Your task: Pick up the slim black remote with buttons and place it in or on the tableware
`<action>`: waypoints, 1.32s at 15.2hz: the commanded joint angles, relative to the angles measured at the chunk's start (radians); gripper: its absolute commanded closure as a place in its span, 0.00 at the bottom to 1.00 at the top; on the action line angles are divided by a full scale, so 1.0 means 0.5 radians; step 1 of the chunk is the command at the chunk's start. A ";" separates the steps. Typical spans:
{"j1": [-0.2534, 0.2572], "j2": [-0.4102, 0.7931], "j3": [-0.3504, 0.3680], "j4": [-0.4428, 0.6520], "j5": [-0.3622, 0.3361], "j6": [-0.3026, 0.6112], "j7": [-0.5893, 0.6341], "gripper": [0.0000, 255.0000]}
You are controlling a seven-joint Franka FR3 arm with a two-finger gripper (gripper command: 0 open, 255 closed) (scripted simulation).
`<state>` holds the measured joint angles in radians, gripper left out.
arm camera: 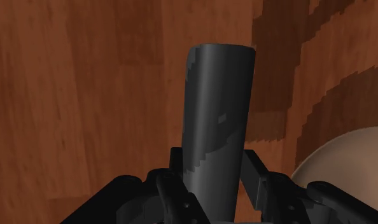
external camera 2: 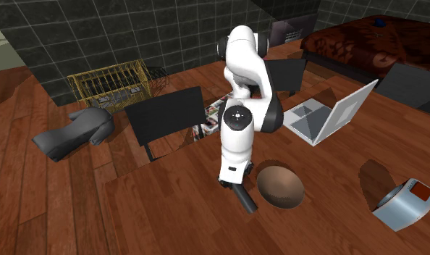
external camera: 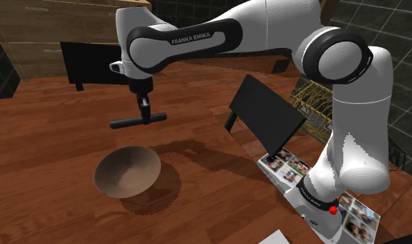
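Shoulder view: "FRANKA EMIKA" on arm; gripper tight around black remote near bowl

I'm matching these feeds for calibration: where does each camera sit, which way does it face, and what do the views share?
Shoulder view: beside the stand, looking down over the wooden surface; shows the arm and the tool clasping the remote.
Second exterior view: opposite and raised, facing the arm, which extends toward the camera.
Wrist view: on the hand, looking along the fingers down the remote.
Shared: all three show the remote and the bowl.
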<state>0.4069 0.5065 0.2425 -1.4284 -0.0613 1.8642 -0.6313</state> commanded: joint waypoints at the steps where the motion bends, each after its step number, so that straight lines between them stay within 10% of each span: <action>1: -0.001 -0.014 0.002 0.033 0.003 -0.047 -0.002 1.00; 20: 0.323 -0.288 0.175 -0.369 0.029 0.103 0.510 1.00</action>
<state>0.5606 0.3583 0.3275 -1.6079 -0.0451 1.9066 -0.3893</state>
